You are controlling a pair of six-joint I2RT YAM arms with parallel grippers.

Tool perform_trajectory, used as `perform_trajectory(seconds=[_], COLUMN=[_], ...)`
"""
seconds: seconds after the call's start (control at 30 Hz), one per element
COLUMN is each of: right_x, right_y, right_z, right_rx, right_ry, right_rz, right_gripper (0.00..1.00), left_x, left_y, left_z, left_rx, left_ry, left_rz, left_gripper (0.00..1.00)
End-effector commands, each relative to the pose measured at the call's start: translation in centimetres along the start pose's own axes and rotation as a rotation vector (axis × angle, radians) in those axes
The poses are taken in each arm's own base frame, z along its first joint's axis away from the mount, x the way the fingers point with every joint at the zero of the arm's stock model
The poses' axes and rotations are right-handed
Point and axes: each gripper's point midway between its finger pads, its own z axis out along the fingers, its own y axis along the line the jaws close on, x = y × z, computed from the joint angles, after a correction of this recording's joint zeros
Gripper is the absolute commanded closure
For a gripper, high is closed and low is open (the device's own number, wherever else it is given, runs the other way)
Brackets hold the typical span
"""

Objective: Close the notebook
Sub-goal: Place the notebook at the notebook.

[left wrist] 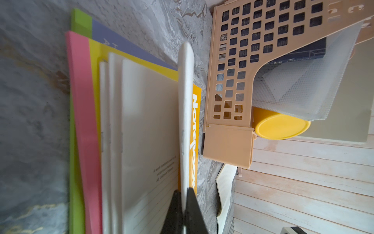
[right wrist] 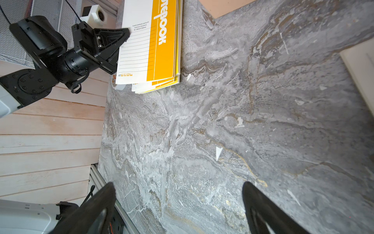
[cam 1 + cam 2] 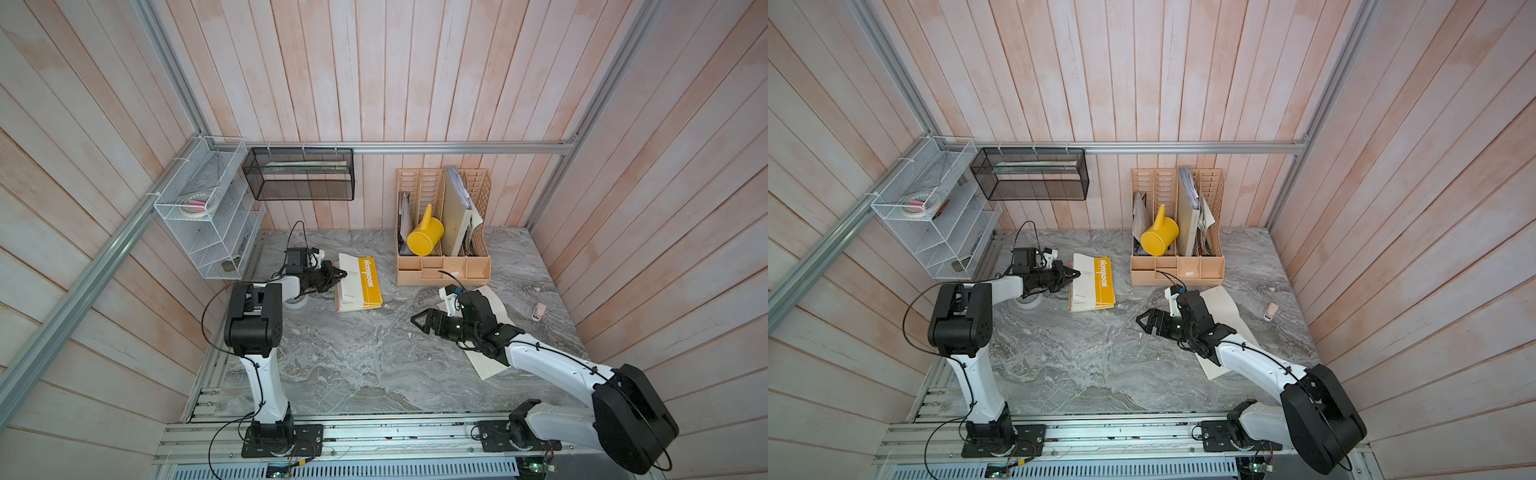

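I find the notebook lying on a stack of coloured folders near the far edge of the worktop, left of centre and just beside the beige organiser. The left gripper is pinched tight on the free edge of the front cover, which the left wrist view shows raised edge-on. The right gripper hangs over bare worktop near the middle, jaws spread wide, holding nothing

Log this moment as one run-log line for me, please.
left gripper: shut on notebook cover edge, cover lifted off pages | right gripper: open, empty, over table | task: notebook not fully closed
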Motion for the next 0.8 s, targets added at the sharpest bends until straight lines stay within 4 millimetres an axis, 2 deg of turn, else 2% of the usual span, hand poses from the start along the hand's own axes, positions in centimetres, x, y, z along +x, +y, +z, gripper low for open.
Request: perform_trajectory(seconds=[0.0, 0.3, 0.77], right_x=[0.4, 0.4, 0.6], right_y=[-0.6, -0.6, -0.5], right_z=[0.1, 0.2, -0.1], right_rx=[0.007, 0.006, 0.007], right_ry=[0.014, 0.020, 0.020], right_rz=[0.008, 0.005, 0.005], right_gripper=[0.02, 0.02, 0.02], left_x=[-0.2, 0.4, 0.9], left_y=[1.1, 2.3, 3.5], left_z=[0.3, 0.4, 0.7], left_rx=[-0.014, -0.048, -0.071], left_ry=[-0.006, -0.002, 0.003], left_rz=[0.001, -0.003, -0.018], left_gripper=[1.00, 1.00, 0.89])
